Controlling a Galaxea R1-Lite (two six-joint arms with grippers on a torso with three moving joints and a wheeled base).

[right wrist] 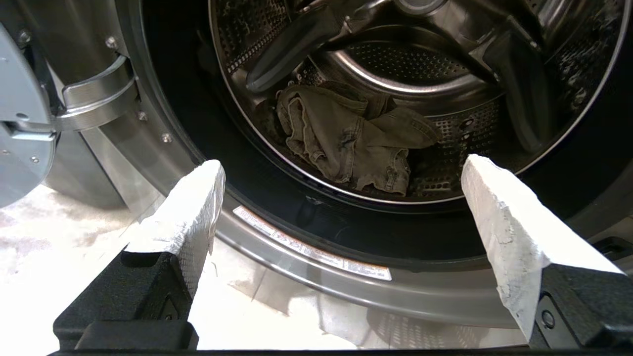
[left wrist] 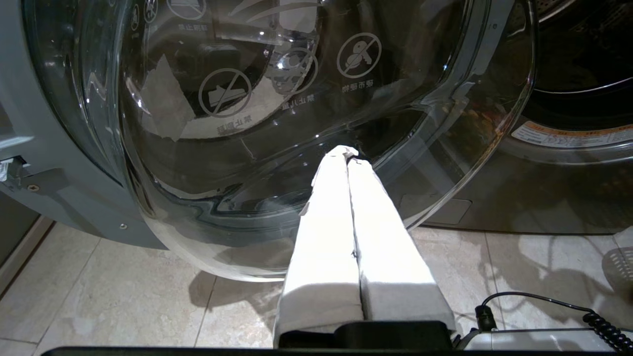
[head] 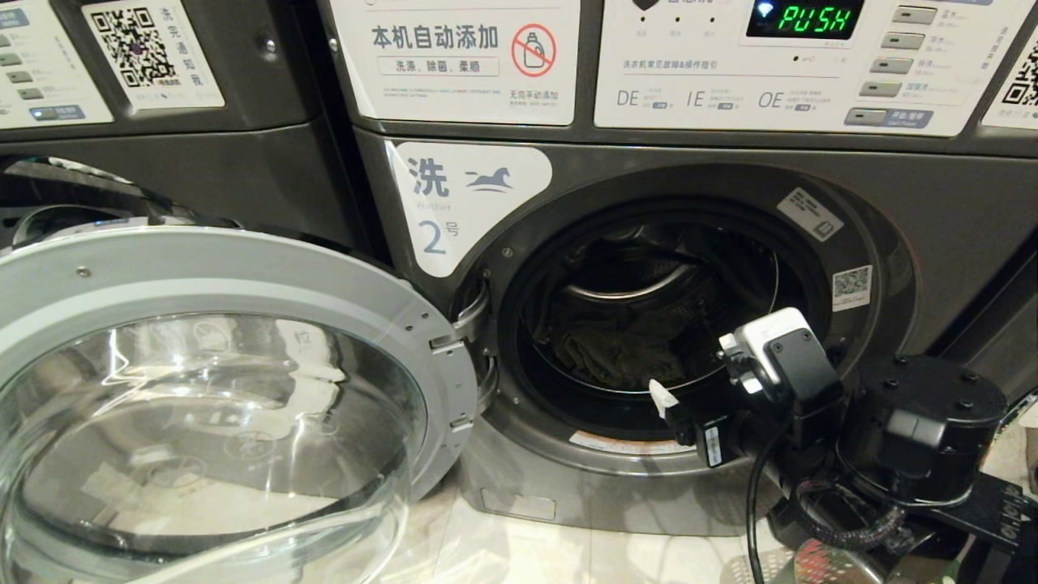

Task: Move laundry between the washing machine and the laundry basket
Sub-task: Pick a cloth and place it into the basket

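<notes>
The right gripper (right wrist: 341,168) stands spread wide and empty just outside the washing machine (head: 932,211) mouth; the one piece of laundry (right wrist: 346,136) in sight — a dark olive crumple — lies ahead of it and deeper in, low in the drum, roughly centred between its fingers. The left gripper (left wrist: 348,153), clenched on nothing, sits by the open door (left wrist: 247,148) — farther off

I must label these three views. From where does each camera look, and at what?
Head: high, looking down at dark grey washing machine "2"; right gripper shows.
Left wrist: low, facing the chrome-ringed glass door; left gripper, jaws shut.
Right wrist: at the drum mouth, facing crumpled grey-olive cloth; jaws open.
Head and right wrist share the cloth.
</notes>
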